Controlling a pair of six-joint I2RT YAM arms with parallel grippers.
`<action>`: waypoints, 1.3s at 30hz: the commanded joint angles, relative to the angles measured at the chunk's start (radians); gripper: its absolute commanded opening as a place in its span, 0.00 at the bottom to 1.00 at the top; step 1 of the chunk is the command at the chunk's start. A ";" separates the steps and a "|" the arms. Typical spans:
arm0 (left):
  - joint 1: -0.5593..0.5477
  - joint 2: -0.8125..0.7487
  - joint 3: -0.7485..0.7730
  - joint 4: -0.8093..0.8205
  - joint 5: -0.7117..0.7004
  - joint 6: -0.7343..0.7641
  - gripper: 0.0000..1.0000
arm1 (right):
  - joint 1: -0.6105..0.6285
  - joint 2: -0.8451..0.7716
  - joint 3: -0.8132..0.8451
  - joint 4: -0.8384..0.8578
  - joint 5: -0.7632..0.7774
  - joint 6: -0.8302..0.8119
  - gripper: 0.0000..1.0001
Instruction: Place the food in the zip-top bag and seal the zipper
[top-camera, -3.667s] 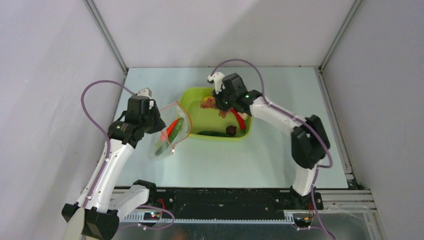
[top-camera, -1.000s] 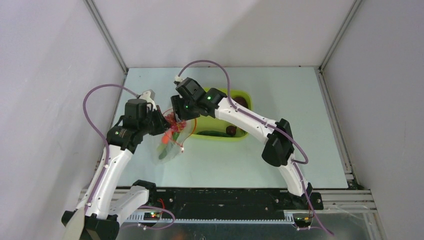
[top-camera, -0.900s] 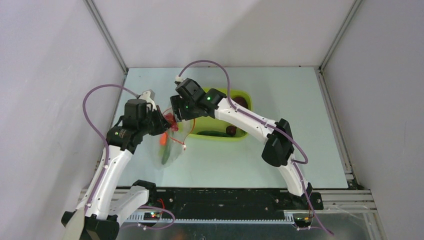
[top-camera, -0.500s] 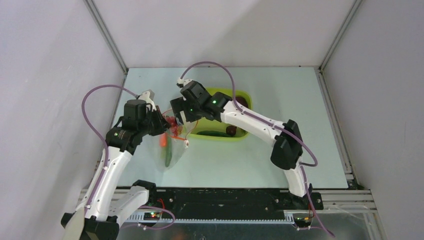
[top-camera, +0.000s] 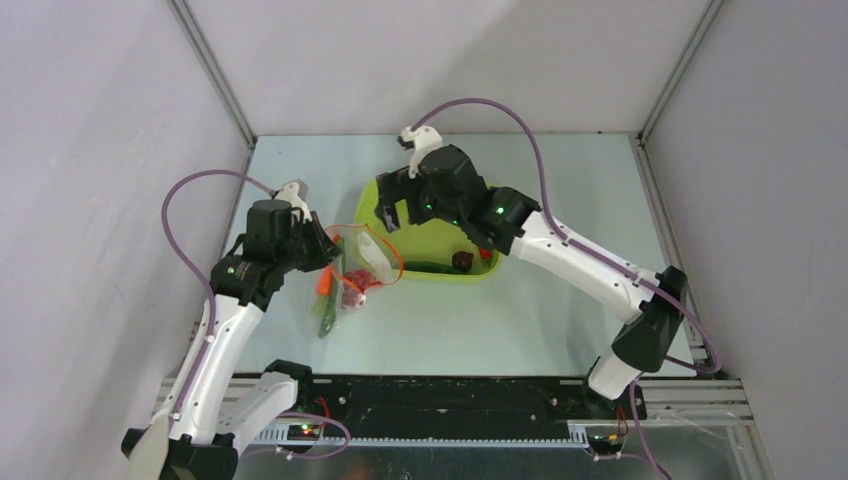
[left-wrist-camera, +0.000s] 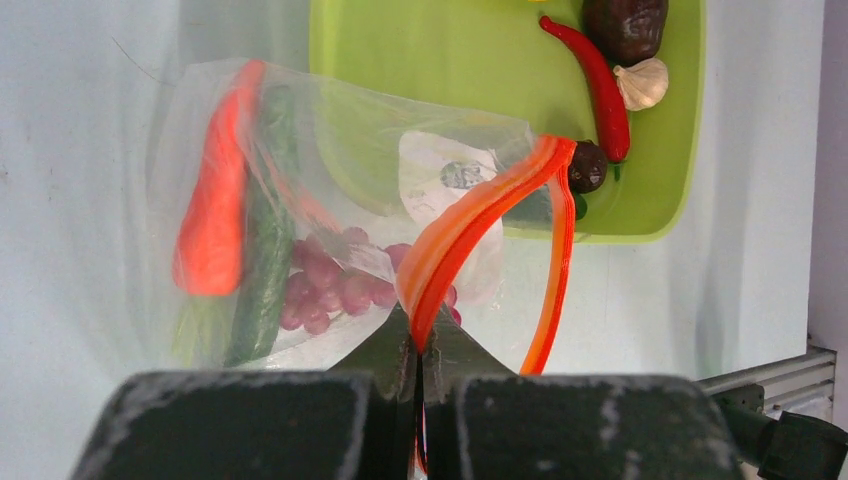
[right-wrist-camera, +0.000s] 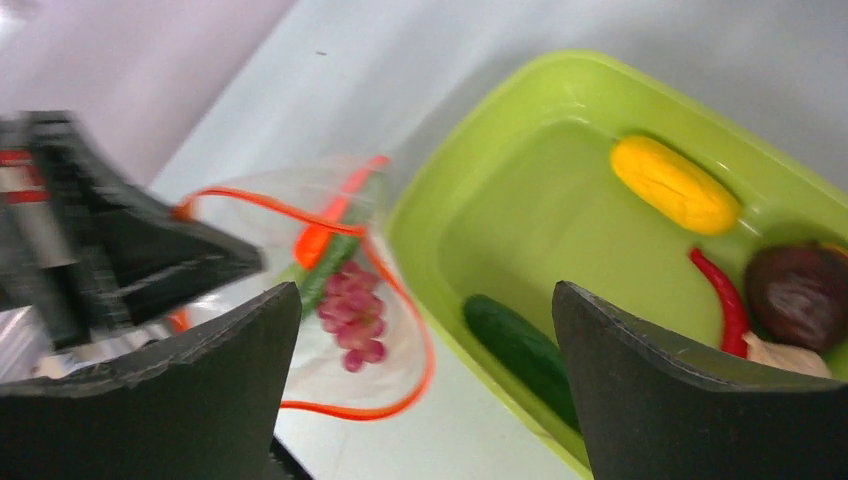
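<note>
My left gripper (left-wrist-camera: 420, 340) is shut on the orange-red zipper (left-wrist-camera: 470, 215) of the clear zip-top bag (top-camera: 352, 282), holding its mouth open beside the tray. Inside the bag lie a carrot (left-wrist-camera: 210, 220), a green cucumber (left-wrist-camera: 262, 270) and purplish grapes (left-wrist-camera: 330, 285). My right gripper (top-camera: 395, 205) hangs open and empty over the left end of the lime-green tray (right-wrist-camera: 520, 200). In the tray lie a yellow corn cob (right-wrist-camera: 675, 185), a cucumber (right-wrist-camera: 520, 350), a red chili (right-wrist-camera: 725, 300), a dark maroon ball (right-wrist-camera: 800, 295) and garlic (left-wrist-camera: 642, 82).
The tray (top-camera: 490, 272) sits mid-table with its left rim against the bag. A smaller dark ball (left-wrist-camera: 587, 165) rests at the tray's near rim. Grey walls close the table on three sides, and the arm bases and a black rail run along the near edge.
The right gripper pulled away from the bag mouth, back and right over the tray, and opened wide. The grapes now lie in the bag, which has sagged lower.
</note>
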 joint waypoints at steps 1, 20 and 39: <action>-0.002 -0.032 0.012 0.046 -0.008 0.014 0.00 | -0.094 -0.064 -0.139 0.054 0.021 -0.003 0.99; -0.002 -0.028 0.011 0.044 -0.014 0.015 0.00 | -0.262 0.239 -0.111 -0.107 0.036 -0.106 0.99; -0.001 -0.006 0.010 0.045 -0.014 0.013 0.00 | -0.298 0.451 -0.045 -0.112 0.124 -0.151 0.83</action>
